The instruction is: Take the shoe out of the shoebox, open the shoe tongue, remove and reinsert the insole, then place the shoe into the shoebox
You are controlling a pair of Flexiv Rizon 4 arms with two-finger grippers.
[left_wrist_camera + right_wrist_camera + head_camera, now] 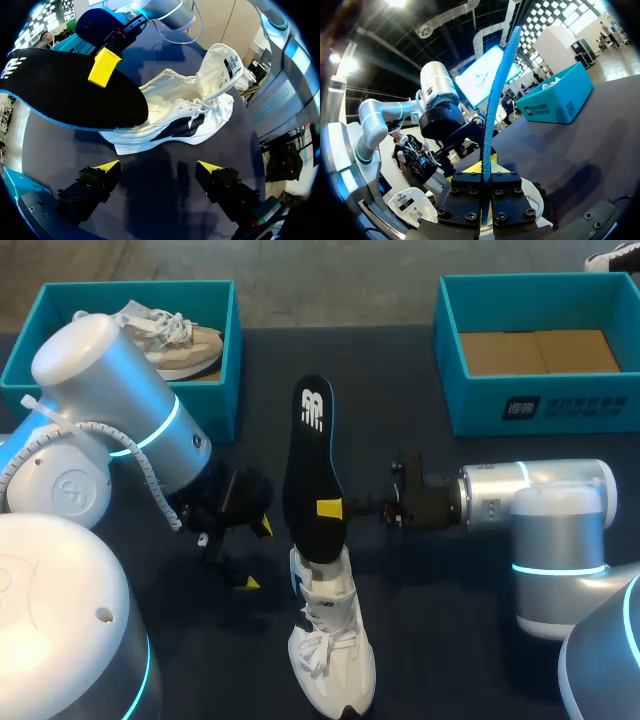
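Insole (312,455): black on top with a blue edge, standing up off the table (480,640); its lower end is sitting at the opening of the shoe (332,650), though whether it is inside cannot be told; the right hand (330,508) is pinching it nearer its lower end.
Right hand: coming in level from the right and clamping the insole from both sides (in its own wrist view the insole is running edge-on between the two yellow tips).
Left hand (256,554): fingers are standing wide apart with nothing between them; it is hovering low, just beside the shoe and insole; in its own view the shoe is lying ahead of the spread fingers.
Shoe: white with a dark side stripe, resting on the table between the two arms, outside both boxes; its tongue is folding outward and the laces are hanging loose.
Left shoebox (215,390): teal, at the far left, holding a second shoe (170,338) in beige and white.
Right shoebox (560,405): teal, at the far right, showing cardboard (535,350) inside; well apart from the shoe.
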